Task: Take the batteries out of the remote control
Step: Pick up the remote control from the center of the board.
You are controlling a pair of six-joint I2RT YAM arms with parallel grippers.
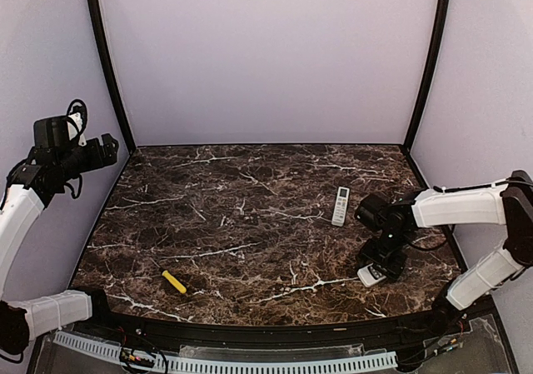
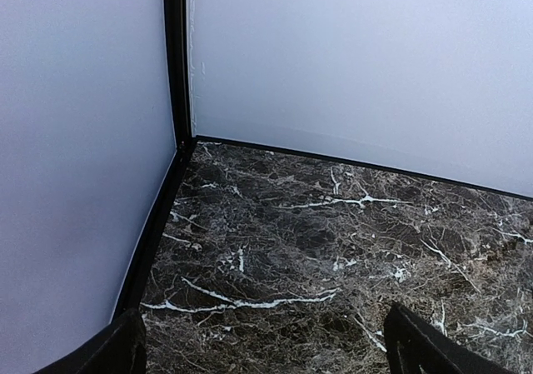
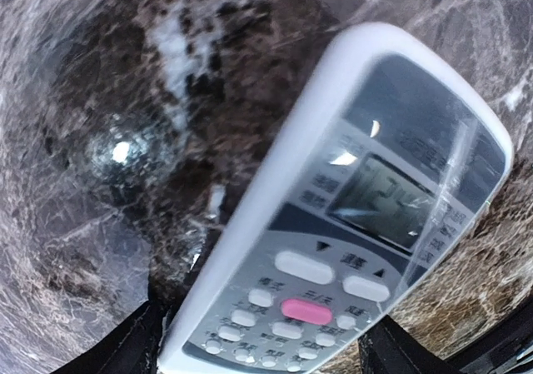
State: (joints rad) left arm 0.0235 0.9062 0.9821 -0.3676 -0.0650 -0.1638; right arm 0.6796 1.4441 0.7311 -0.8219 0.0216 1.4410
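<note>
A white remote control (image 3: pixel 333 224) with a grey face, a small screen and a pink button lies face up between my right gripper's fingers (image 3: pixel 137 345). Both fingers are closing on the sides of its button end. In the top view my right gripper (image 1: pixel 383 256) sits low over this remote (image 1: pixel 371 276) at the right front of the table. A second white remote (image 1: pixel 341 205) lies a little farther back. My left gripper (image 1: pixel 107 147) is raised high at the far left, open and empty (image 2: pixel 266 345). No batteries show in any view.
A yellow-handled screwdriver (image 1: pixel 174 281) lies at the front left of the marble table (image 1: pixel 250 216). Lilac walls with black corner posts (image 2: pixel 176 57) close the back and sides. A black rail (image 1: pixel 250 332) runs along the table's near edge.
</note>
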